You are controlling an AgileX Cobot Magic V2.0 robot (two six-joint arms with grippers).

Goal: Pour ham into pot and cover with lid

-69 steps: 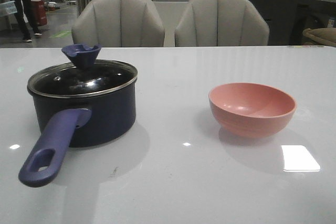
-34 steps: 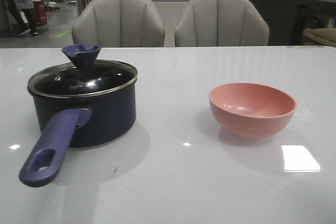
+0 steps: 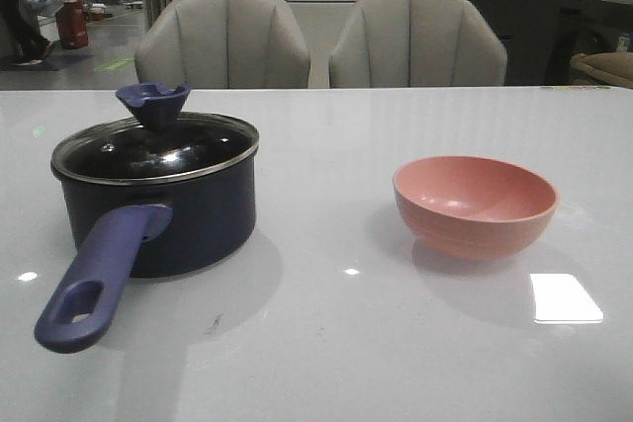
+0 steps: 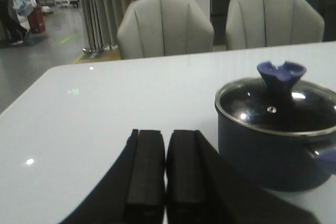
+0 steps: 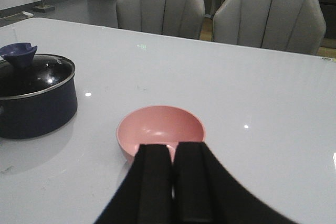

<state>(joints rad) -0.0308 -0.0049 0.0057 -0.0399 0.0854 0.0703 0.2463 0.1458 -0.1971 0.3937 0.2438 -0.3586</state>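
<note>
Both grippers, left (image 4: 165, 174) and right (image 5: 173, 179), were closed, empty. Lid (image 3: 155, 145) sat on pot (image 3: 158, 210); bowl (image 3: 475, 205) at 3 o'clock. Risk: pouring onto closed lid.

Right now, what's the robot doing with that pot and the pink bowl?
Nothing is being handled at this moment. The pot sits on the white table with the lid on it, and the pink bowl stands apart from it, toward the robot's right. The left pincer and the right pincer are both shut and hold nothing, back from the pot and bowl. No ham shows in the visible part of the bowl.
</note>
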